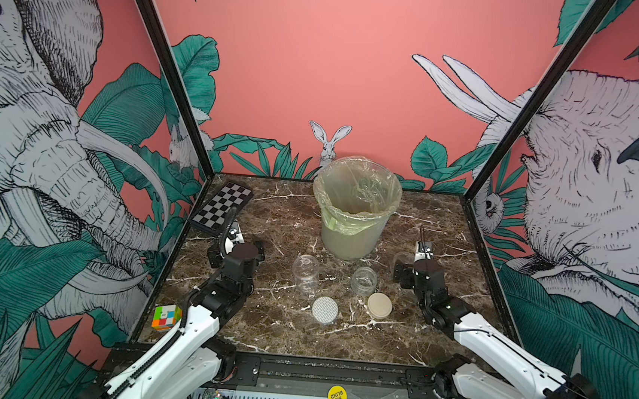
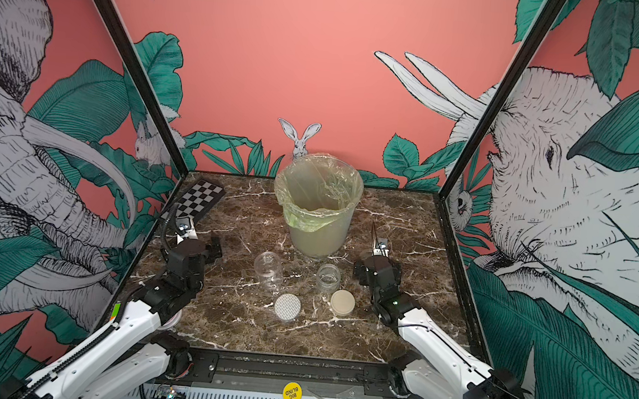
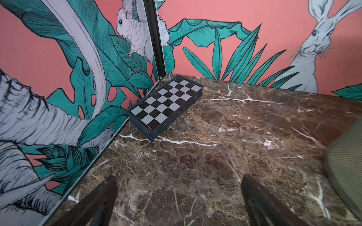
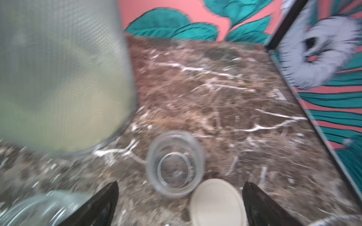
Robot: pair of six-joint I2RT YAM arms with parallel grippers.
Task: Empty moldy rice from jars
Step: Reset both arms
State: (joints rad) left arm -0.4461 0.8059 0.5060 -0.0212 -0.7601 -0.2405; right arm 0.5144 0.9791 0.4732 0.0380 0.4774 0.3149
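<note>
The left gripper (image 3: 179, 177) stands wide open and empty over bare marble table (image 3: 195, 156). A checkered board (image 3: 166, 103) lies well ahead of its fingers (image 3: 101, 201) by the side wall, and the bin (image 3: 344, 166) bulges in outside the right-hand finger.

The right gripper (image 4: 181, 183) is spread as wide and grips nothing. A lidless squat jar (image 4: 174, 164) stands upright just ahead of its fingertips, with a beige lid (image 4: 217, 203) flat between the fingers, just beside the jar. A second squat jar (image 4: 39, 211) sits outside the left-hand finger.

Both arms reach forward from the near edge, elbows bent, wrists tipped down.

Both top views add a tall jar (image 1: 305, 271), open and see-through, between the two grippers. A dotted lid (image 1: 325, 309) and a second beige lid (image 1: 379, 305) lie behind the fingertips, and a coloured cube (image 1: 166, 317) sits beside the left forearm. There the squat jar is only a sliver and its lid is hidden. Whether rice lies in the bin cannot be told through its cloudy wall
</note>
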